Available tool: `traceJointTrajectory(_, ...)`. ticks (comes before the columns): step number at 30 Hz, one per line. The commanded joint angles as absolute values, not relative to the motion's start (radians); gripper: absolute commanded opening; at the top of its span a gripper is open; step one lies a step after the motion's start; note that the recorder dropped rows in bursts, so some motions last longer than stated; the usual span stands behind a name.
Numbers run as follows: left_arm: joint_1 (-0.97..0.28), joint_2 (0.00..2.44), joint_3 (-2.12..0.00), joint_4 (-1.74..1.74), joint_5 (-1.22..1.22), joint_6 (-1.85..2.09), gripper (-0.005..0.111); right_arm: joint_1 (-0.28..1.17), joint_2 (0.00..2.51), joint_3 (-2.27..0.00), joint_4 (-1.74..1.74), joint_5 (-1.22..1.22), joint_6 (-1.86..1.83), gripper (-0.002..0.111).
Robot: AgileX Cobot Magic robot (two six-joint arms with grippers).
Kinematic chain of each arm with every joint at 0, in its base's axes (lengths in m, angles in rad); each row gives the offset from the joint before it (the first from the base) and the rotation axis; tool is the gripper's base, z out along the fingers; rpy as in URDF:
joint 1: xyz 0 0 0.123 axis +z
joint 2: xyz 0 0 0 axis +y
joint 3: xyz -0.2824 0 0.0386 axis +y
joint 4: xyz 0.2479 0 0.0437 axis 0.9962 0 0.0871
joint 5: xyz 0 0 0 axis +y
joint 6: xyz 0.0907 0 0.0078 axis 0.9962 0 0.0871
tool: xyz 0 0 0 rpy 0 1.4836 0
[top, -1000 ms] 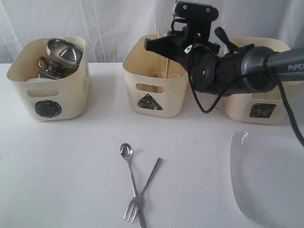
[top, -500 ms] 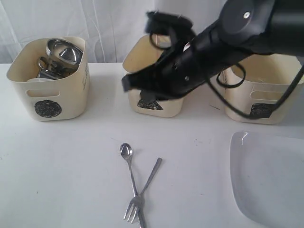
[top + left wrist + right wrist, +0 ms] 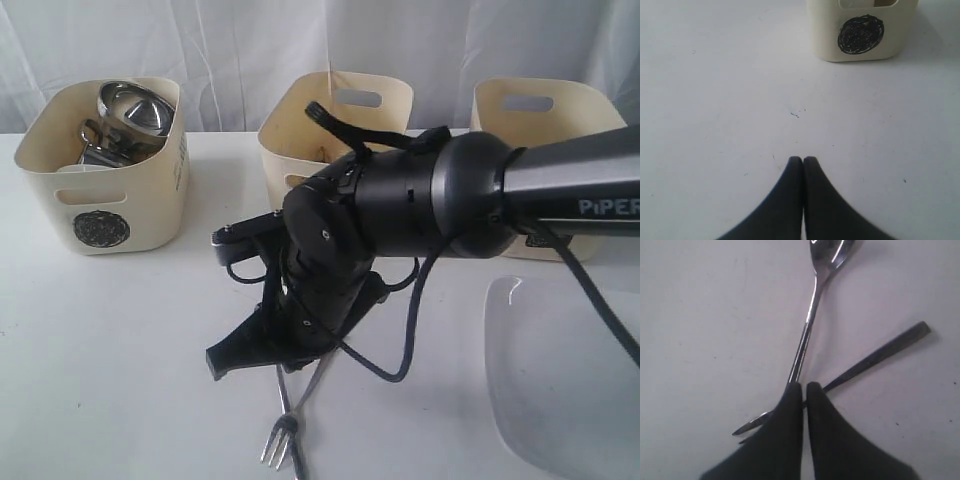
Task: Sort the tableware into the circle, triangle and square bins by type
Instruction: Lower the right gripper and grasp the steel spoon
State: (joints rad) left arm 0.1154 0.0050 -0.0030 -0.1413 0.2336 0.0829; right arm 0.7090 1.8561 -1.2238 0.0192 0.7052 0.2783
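A steel spoon [image 3: 812, 305] and a steel fork [image 3: 880, 354] lie crossed on the white table. My right gripper [image 3: 803, 387] hovers just over their crossing, shut with nothing between its fingers. From outside, the right gripper [image 3: 232, 357] reaches across the middle and hides the spoon's bowl; the fork [image 3: 283, 440] shows below it. The circle bin [image 3: 100, 215] holds steel mugs [image 3: 128, 112]. The triangle bin [image 3: 340, 105] is half hidden by the arm, and the square bin [image 3: 530, 110] stands at the right. The white plate [image 3: 565, 370] lies front right. My left gripper [image 3: 803, 160] is shut over bare table facing the circle bin [image 3: 860, 35].
The right arm's black body and cable [image 3: 400, 215] cover the table in front of the triangle bin. A white curtain hangs behind the bins. Bare table lies between the circle bin and the cutlery.
The right arm has swung down from above the triangle bin toward the table's front and now hangs low over the crossed spoon and fork. The cutlery has not moved.
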Motion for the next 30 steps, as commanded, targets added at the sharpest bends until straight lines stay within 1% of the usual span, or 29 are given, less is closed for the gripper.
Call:
traceJointTrajectory(1, 0.116, 0.0, 0.0, -0.148, 0.231, 0.083, 0.001, 0.712, 1.856, -1.226, 0.006, 0.701, 0.288, 0.022)
traceJointTrajectory(3, 0.116, 0.0, 0.0, -0.148, 0.231, 0.083, 0.001, 0.712, 1.858, -1.226, 0.006, 0.674, 0.288, 0.032)
traceJointTrajectory(5, 0.116, 0.0, 0.0, -0.148, 0.231, 0.083, 0.001, 0.712, 1.861, -1.226, 0.011, 0.642, 0.288, 0.038)
traceJointTrajectory(6, 0.116, 0.0, 0.0, -0.148, 0.231, 0.083, 0.001, 0.712, 1.866, -1.226, 0.011, 0.621, 0.288, 0.039)
traceJointTrajectory(10, 0.116, 0.0, 0.0, -0.148, 0.231, 0.083, 0.001, 0.712, 1.9, -1.226, 0.007, 0.58, 0.292, 0.039)
traceJointTrajectory(24, 0.116, 0.0, 0.0, -0.148, 0.231, 0.083, 0.001, 0.712, 1.996, -1.226, 0.01, 0.575, 0.295, 0.039)
traceJointTrajectory(26, 0.116, 0.0, 0.0, -0.148, 0.231, 0.083, 0.001, 0.712, 2.01, -1.226, 0.01, 0.573, 0.295, 0.036)
traceJointTrajectory(30, 0.116, 0.0, 0.0, -0.148, 0.231, 0.083, 0.001, 0.718, 2.029, -1.226, 0.016, 0.559, 0.295, 0.027)
